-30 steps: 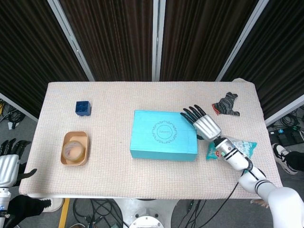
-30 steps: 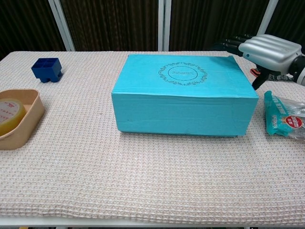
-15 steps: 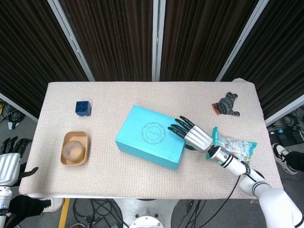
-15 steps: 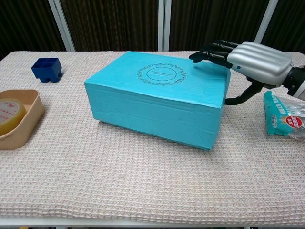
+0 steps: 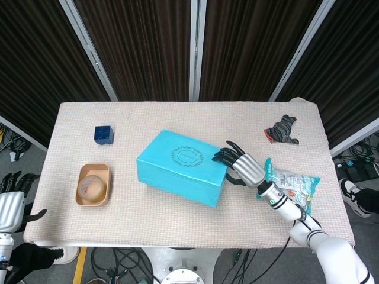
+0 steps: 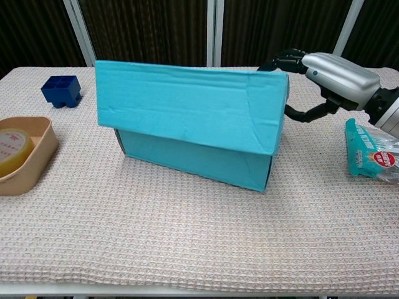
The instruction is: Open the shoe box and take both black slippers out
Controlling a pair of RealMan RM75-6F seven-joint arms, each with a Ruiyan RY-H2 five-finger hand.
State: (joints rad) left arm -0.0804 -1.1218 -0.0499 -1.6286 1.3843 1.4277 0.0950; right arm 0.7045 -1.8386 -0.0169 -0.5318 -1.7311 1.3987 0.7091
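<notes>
The teal shoe box (image 5: pixel 180 174) lies slantwise in the middle of the table. In the chest view its lid (image 6: pixel 187 103) is tilted up off the base (image 6: pixel 193 157), front side raised. My right hand (image 6: pixel 330 71) grips the lid's right end, fingers (image 6: pixel 283 62) over the top and thumb below; the head view shows this hand (image 5: pixel 240 165) at the box's right corner. The black slippers are hidden inside. My left hand (image 5: pixel 12 204) hangs off the table's near left corner with fingers apart, holding nothing.
A small blue box (image 5: pixel 103 134) stands at the back left. A tan bowl (image 6: pixel 31 159) holding a tape roll sits at the left. A snack packet (image 6: pixel 373 152) lies right of the shoe box, and a dark crumpled object (image 5: pixel 283 130) at the far right.
My right hand pushed the shoe box leftward and turned it slantwise. The lid, flat before, now stands tilted up off the base.
</notes>
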